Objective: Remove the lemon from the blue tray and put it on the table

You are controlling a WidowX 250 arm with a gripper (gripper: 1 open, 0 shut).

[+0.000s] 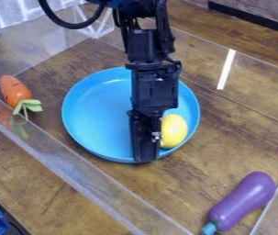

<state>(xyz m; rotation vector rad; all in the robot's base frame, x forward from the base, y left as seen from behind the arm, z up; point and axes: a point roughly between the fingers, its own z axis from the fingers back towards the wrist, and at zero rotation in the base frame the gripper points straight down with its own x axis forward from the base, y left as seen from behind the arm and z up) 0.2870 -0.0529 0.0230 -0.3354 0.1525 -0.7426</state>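
Note:
The yellow lemon (174, 129) lies in the right part of the blue tray (98, 115), close to its near-right rim. My gripper (157, 139) comes down from the black arm above, and its dark fingers (142, 138) press against the lemon's left side. The fingers sit together beside the lemon, not around it. The tray rests on the dark wooden table (92, 197) beside a glossy clear panel.
An orange carrot (15, 92) with a green top lies at the left edge. A purple eggplant (240, 201) lies at the front right. Black cables (73, 18) loop at the top left.

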